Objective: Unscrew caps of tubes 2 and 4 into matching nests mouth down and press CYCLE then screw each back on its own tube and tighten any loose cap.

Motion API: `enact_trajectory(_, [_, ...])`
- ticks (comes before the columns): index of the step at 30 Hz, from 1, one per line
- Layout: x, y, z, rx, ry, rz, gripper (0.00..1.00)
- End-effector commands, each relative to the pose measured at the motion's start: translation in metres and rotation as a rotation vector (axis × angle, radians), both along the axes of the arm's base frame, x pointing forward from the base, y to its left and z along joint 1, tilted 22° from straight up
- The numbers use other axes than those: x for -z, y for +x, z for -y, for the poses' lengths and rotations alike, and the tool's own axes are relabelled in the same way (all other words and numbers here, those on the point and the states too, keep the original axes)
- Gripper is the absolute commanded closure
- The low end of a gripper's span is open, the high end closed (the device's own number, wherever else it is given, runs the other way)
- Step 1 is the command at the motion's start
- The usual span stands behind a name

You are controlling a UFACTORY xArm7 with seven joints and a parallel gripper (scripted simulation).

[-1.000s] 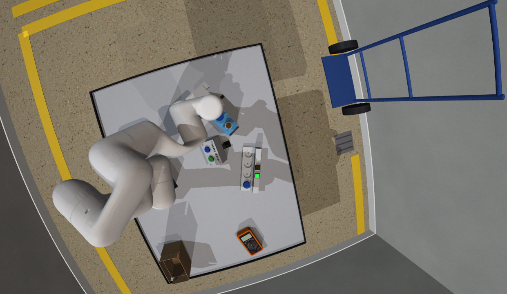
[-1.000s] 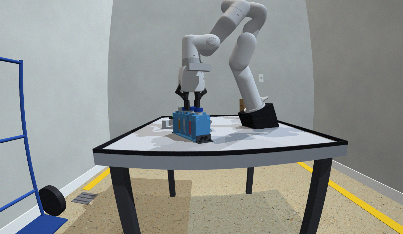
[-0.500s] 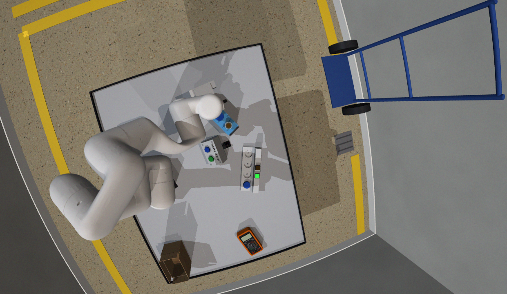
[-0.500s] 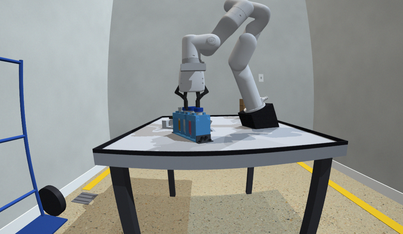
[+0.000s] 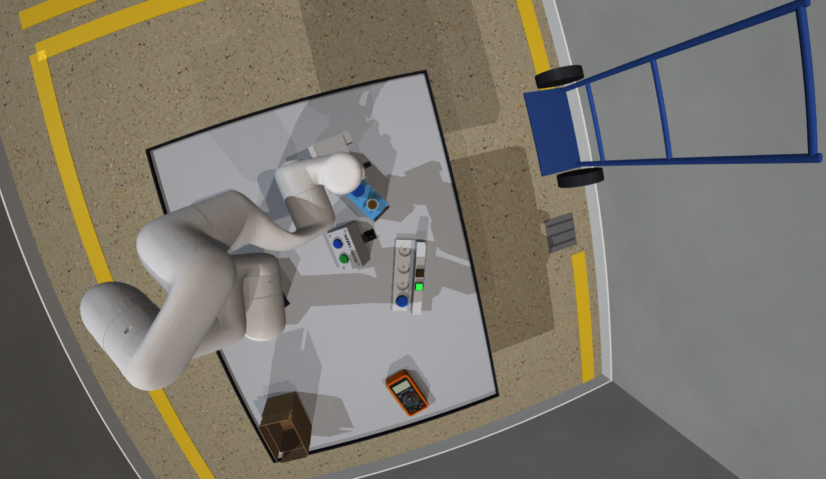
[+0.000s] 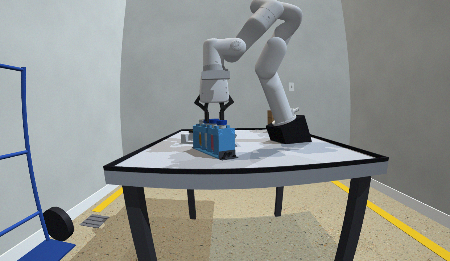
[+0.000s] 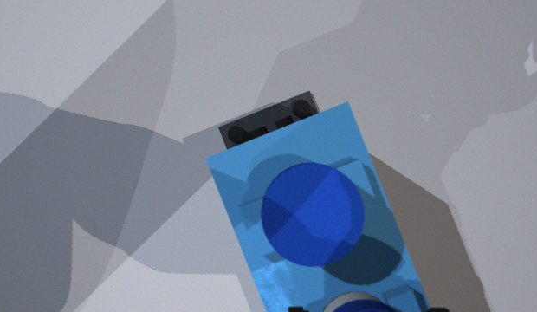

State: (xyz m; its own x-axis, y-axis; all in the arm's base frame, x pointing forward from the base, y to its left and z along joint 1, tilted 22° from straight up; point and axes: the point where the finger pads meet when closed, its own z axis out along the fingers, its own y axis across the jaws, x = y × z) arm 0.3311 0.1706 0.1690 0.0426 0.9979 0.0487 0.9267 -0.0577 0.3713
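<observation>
The blue decapping station [image 5: 379,208] [image 6: 216,143] [image 7: 294,143] stands on the table. My gripper [image 6: 214,117] [image 7: 368,309] is open, its fingers on either side of the blue cap of tube 2 [image 6: 214,121] [image 7: 355,307], which sits on its tube. In the top view the wrist hides it. Tube 1's cap [image 7: 312,214] [image 6: 221,122] and tube 3's cap [image 5: 359,189] are on. Tube 4 [image 5: 372,204] stands open. Its cap [image 5: 401,301] lies in the end nest of the cap tray [image 5: 403,271]. The green lamp [image 5: 418,286] is lit.
The key housing [image 5: 355,235] holds the blue CYCLE key [image 5: 337,243] and the green READY key [image 5: 343,258]. An orange multimeter [image 5: 407,391], a cardboard box [image 5: 284,426] and a small grey block [image 6: 185,137] are on the table. A blue hand truck [image 5: 552,131] stands on the floor beside it.
</observation>
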Motion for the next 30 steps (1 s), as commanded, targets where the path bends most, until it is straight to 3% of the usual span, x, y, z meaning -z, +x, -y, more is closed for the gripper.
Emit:
enact_trajectory(1, [-0.0020,0.0003,-0.0007,-0.137,-0.053,0.007,0.54])
enact_trajectory(30, [-0.0020,0.0003,-0.0007,-1.063,-0.428,0.037,0.54])
